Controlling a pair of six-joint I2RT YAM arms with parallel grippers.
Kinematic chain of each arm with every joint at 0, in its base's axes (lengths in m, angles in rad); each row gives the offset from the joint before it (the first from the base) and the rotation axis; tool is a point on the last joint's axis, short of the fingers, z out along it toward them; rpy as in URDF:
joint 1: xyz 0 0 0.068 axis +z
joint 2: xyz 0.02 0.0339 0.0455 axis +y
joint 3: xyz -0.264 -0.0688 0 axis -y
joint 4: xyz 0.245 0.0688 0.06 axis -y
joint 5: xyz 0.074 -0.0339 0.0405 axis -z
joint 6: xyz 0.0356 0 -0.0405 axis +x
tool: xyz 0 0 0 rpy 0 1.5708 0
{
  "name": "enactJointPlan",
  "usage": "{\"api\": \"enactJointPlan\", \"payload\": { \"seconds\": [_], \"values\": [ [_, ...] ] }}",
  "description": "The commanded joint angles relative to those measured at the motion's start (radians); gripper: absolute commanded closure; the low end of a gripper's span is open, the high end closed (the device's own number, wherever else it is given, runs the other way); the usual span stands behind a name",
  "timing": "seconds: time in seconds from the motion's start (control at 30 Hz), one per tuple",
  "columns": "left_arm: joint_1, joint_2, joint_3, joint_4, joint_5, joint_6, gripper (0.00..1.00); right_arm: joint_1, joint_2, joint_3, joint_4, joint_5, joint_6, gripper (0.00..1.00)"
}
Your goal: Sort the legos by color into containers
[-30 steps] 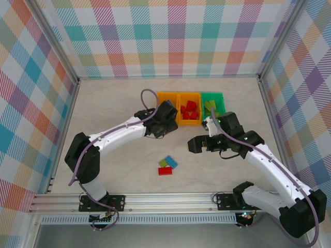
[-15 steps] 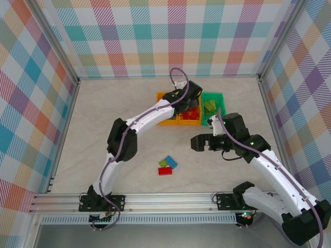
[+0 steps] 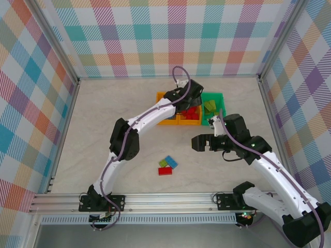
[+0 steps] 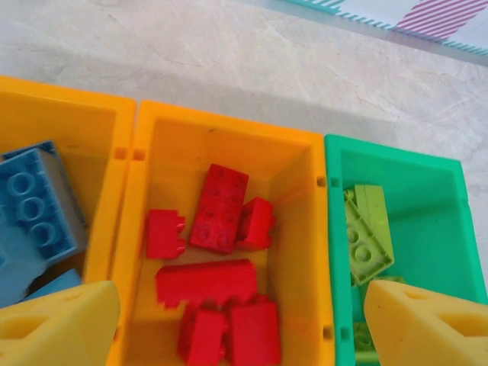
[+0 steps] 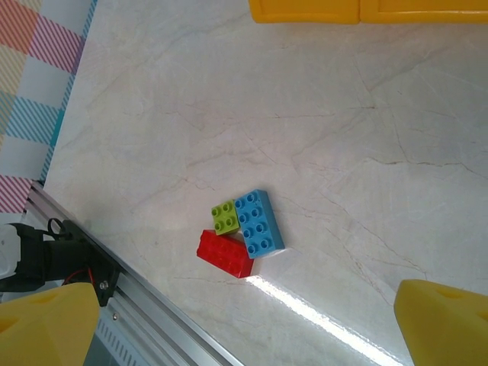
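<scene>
Legos lying loose on the table are seen clustered in the right wrist view, the blue brick set with its long axis diagonal. Red bricks are shown sorted in the middle bin by the left wrist view. Both the left gripper and the right gripper are spread wide, with nothing held.

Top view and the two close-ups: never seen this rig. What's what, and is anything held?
These are two white robot arms bolted at the near edge of the table. The top view looks down from above and behind them. Each close-up comes from a camera on one wrist, with yellow fingers at the bottom corners. The left claw hangs open over three joined bins: blue bricks in the left orange bin, red bricks in the middle orange bin, lime bricks in the green bin. The right claw is open above the table, where a red brick, a blue brick and a lime brick lie clustered together. Neither claw holds anything.
</scene>
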Motion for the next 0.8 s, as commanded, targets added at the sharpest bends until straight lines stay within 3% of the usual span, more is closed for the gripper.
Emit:
{"api": "enactJointPlan", "payload": {
  "seconds": [0.0, 0.13, 0.4, 0.53, 0.67, 0.77],
  "values": [
    [0.005, -0.277, -0.191, 0.105, 0.008, 0.073, 0.17, 0.004, 0.015, -0.005, -0.024, 0.047, 0.016, 0.00],
    [0.003, -0.594, -0.549, 0.306, 0.047, 0.246, 0.17, 0.042, 0.068, -0.011, -0.003, 0.061, 0.043, 0.00],
    [0.004, -1.076, -0.969, 0.320, 0.270, 0.674, 0.15, 0.243, 0.334, 0.053, 0.085, 0.124, 0.037, 0.05],
    [0.003, -1.232, -1.086, 0.226, 0.375, 0.858, 0.15, 0.324, 0.489, 0.117, 0.066, 0.169, 0.016, 0.09],
    [0.001, -1.336, -1.177, 0.030, 0.511, 1.169, 0.01, 0.385, 0.616, 0.173, 0.067, 0.202, 0.016, 0.17],
    [-0.001, -1.423, -1.252, -0.069, 0.575, 1.334, 0.00, 0.412, 0.698, 0.207, 0.077, 0.210, 0.015, 0.21]
  ]
}}
